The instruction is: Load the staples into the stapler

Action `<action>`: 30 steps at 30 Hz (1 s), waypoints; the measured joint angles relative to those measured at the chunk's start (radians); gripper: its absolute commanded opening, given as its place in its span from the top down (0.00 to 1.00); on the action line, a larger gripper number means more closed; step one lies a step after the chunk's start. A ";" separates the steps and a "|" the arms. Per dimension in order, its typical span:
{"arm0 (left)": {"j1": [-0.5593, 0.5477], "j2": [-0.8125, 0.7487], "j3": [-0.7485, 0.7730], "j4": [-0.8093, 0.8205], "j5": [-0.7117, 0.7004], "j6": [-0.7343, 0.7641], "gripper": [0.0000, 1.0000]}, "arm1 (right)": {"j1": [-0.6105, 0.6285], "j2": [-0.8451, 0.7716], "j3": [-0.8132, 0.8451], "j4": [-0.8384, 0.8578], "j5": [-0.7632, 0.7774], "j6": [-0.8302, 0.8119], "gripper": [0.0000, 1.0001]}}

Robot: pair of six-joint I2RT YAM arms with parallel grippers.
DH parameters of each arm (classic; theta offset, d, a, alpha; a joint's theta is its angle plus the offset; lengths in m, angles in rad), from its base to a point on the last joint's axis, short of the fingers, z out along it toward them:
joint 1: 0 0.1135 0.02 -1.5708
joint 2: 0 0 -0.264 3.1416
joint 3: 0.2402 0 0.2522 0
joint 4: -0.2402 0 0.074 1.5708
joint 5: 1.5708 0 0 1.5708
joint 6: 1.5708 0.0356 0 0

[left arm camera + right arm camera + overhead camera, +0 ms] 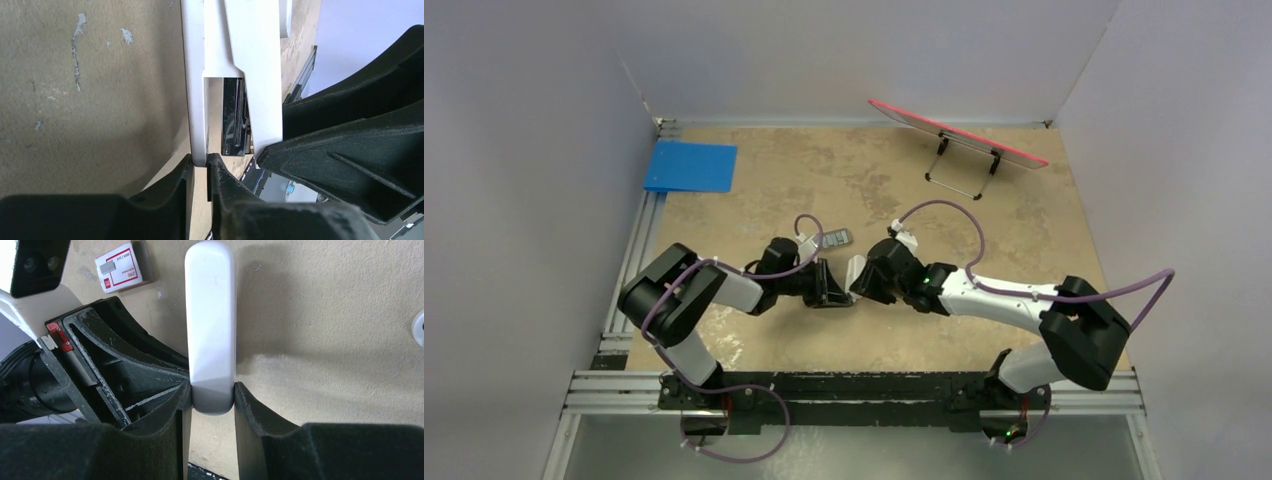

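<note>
The right gripper (212, 390) is closed on the near rounded end of a slim white bar-shaped plastic stapler (210, 315). Its two black fingers press against either side of the bar. The stapler reaches away from that grip over the mottled beige table (824, 190).

The left gripper (199, 159) meets the stapler from the opposite side. Its fingertips are pinched onto a thin white side wall of the stapler. In the left wrist view the stapler's body shows an open rectangular slot with a dark glossy metallic strip (234, 117) lying inside it. The lower end of the strip is in plain view just above the left fingertips. It cannot be told whether the strip is a block of staples or the stapler's own rail. The right gripper's black finger fills the right of that view and hides the stapler's far side.

From above, the two grippers meet near the table's middle and cover most of the stapler, so only a small white piece shows between them. Just beyond the left gripper a small red-and-white staple box (119, 267) lies on the table. Its print is too small to read, and it is unclear whether the box is open.

A white rounded object (419, 327) is cut off at the right edge of the right wrist view. A flat blue sheet (690, 166) lies at the far left corner. A red panel on a wire stand (954, 132) sits at the far right.
</note>
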 measured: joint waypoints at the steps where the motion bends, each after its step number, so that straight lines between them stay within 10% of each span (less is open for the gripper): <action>1: -0.001 0.001 0.000 0.010 0.003 0.002 0.96 | -0.005 0.000 0.000 0.000 -0.006 -0.004 0.80; 30: -0.008 -0.023 0.031 -0.090 -0.079 0.189 1.00 | -0.248 -0.057 0.143 -0.169 -0.113 -0.214 0.77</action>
